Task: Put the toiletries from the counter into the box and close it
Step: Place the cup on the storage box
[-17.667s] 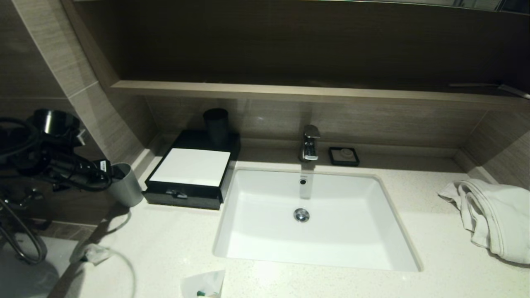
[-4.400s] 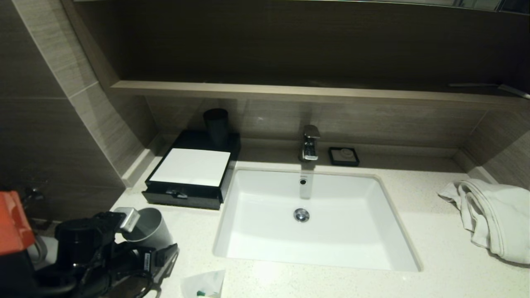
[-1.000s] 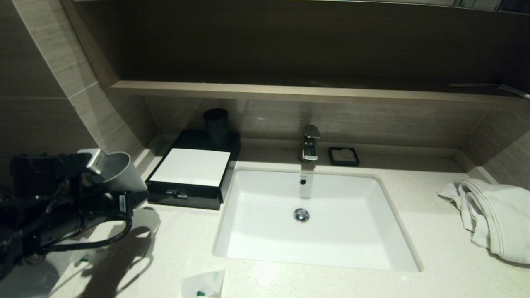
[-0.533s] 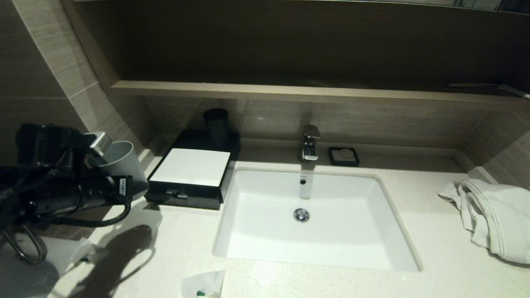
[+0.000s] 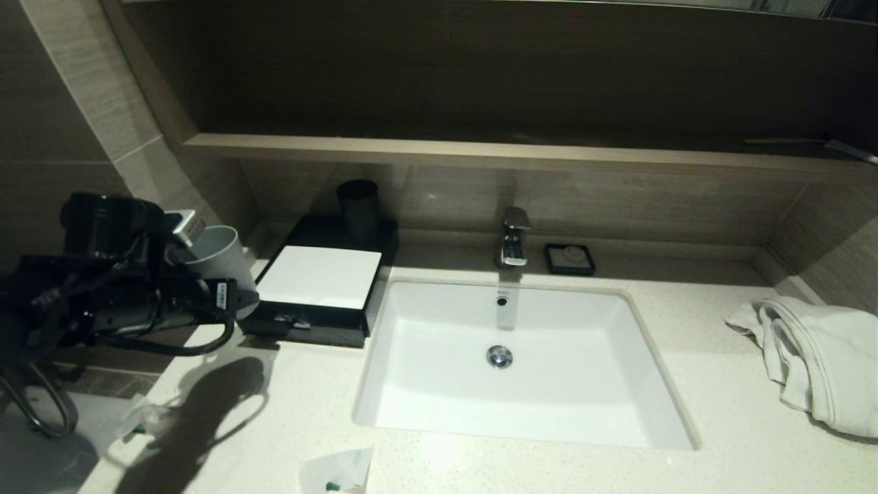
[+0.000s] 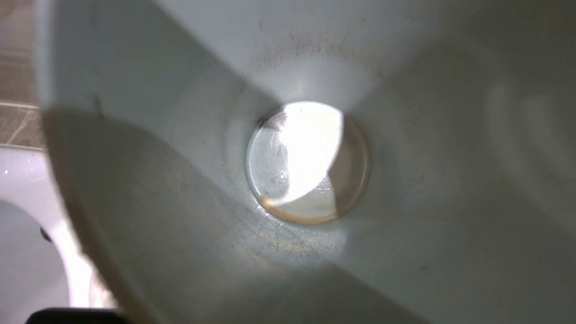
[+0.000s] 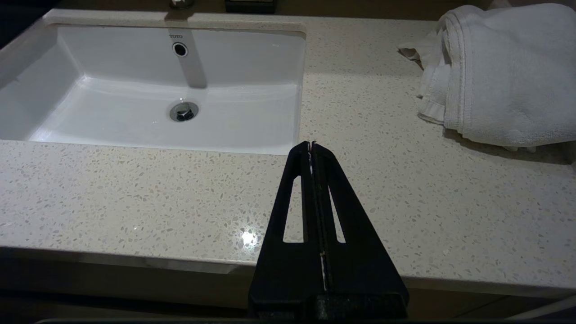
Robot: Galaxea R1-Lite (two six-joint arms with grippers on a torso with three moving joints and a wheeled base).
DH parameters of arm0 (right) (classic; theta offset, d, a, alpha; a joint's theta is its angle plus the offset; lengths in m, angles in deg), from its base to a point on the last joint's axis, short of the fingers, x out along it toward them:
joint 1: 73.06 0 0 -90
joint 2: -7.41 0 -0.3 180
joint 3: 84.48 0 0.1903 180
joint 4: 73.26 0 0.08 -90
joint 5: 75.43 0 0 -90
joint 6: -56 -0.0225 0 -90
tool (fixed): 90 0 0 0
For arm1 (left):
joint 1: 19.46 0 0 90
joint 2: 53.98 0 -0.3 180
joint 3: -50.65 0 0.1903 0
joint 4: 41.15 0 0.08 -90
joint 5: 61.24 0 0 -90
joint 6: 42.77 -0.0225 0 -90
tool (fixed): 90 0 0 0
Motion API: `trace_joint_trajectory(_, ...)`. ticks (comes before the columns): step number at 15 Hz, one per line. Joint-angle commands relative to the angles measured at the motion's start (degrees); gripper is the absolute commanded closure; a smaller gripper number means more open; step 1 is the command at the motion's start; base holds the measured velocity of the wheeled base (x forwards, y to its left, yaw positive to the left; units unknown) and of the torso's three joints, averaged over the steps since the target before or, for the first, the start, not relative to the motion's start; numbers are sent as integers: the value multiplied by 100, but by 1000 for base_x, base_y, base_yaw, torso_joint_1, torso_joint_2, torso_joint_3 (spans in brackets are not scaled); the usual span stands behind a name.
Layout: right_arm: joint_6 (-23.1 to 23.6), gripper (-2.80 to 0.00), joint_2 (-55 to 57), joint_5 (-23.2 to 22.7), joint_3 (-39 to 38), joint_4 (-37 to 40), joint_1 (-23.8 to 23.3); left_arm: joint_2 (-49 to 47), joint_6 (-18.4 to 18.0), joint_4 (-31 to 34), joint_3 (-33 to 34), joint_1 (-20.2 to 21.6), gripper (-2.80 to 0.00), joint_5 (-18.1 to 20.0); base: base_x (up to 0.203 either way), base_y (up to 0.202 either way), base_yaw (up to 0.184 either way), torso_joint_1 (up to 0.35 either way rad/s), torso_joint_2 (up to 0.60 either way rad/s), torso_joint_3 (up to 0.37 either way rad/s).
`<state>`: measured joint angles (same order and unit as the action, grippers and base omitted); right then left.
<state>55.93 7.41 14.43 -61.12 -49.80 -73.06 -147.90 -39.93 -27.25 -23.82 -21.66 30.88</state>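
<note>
While the grey cup rides in our left claw, the box sits shut by the sink.
We have the left claw clamped around the cup's body, held up off the worktop just left of the box, so close that the cup's base overlaps the box's near corner from the head view; through the wrist camera we look straight down into the empty cup. Two sachets wait on the near edge, one front and centre, another further left. To our mind, we should set the cup down upright, clear of the drawer front and its small handle, so the drawer can slide out. Our right claw is parked with fingers pressed together over the front edge.
</note>
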Motion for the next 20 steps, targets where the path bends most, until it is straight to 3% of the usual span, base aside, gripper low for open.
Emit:
trace_joint_trajectory(1, 1, 0, 0, -4, 0, -1, 0, -184, 6, 49, -160, -9, 0, -3, 0, 0, 0, 0, 0, 0)
trace_joint_trajectory(20, -1, 0, 0, -4, 0, -1, 0, -1824, -3, 225, -2023, -154, 0, -16, 0, 0, 0, 0, 0, 0)
